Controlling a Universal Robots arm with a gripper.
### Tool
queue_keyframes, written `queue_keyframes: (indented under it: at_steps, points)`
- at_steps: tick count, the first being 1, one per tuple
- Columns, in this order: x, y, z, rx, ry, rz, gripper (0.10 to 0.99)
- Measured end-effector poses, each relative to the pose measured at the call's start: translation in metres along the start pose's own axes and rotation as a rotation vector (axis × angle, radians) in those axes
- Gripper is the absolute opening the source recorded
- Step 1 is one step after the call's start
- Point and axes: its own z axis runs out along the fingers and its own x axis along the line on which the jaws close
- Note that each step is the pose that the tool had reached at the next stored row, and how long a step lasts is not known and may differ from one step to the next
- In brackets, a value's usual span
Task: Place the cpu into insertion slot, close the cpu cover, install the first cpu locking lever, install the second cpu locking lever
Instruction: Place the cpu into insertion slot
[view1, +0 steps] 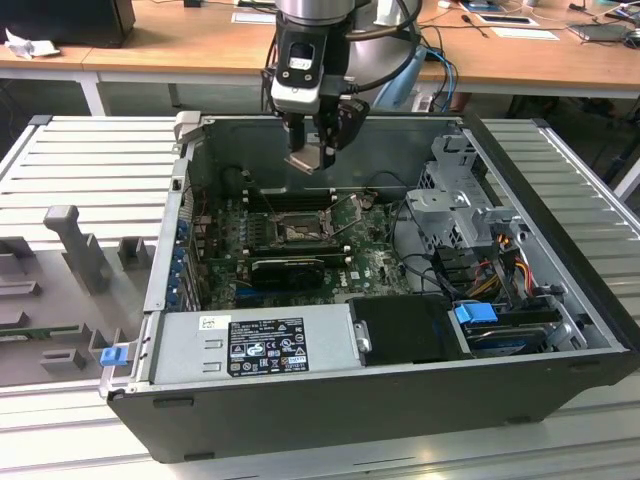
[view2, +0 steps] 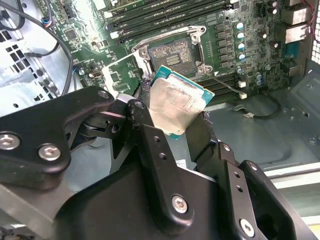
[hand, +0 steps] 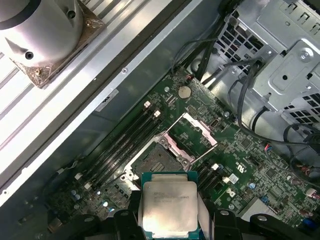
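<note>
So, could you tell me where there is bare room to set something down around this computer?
The ribbed table is bare on the exterior view's right of the case, and beyond the grey fixtures on that view's left. Inside is crowded: cables beside the drive cage, and the pincer holding the chip above the socket.

Grips cpu (view1: 308, 160) in jaws, mid-air, above insertion slot (view1: 297, 232) on green mobo (view1: 375, 262) inside open PC case (view1: 400, 410).

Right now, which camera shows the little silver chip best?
First wrist view: the cpu shows its silver top squarely. The second wrist view shows it tilted, partly behind a finger. The exterior view shows it far off.
</note>
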Motion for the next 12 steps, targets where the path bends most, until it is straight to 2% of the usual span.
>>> queue_keyframes:
  at_steps: [5,8,12]
  points:
    - [0.0000,-0.0002,0.0021,-0.001,-0.0033,0.038,0.529]
    - [-0.0001,-0.0006,0.0067,0.002,-0.0066,0.041,0.529]
    - [-0.0002,-0.0008,0.0092,0.003,-0.0080,0.041,0.529]
